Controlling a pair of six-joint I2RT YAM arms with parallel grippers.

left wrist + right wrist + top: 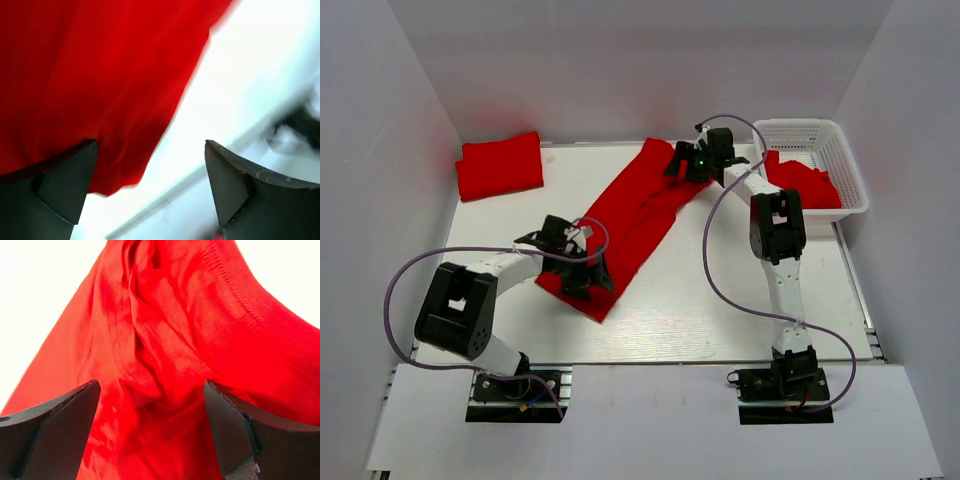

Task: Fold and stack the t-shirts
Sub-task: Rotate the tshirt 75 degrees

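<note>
Elbow bent, left gripper (588, 272) hangs wide-jawed over the near end of the t-shirt (640, 212); right gripper (686, 162), arm outstretched toward the far edge of the tabletop (720, 305), gapes likewise.

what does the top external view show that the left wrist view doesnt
Only the top external view: a folded t-shirt in the far left corner, the white basket with another red t-shirt in it, and the right pincer over the long t-shirt at its far end. Only the left wrist view: close up, the left pincer, open, has one finger over that shirt's edge and one over bare table. Both: the long t-shirt and the left pincer.
</note>
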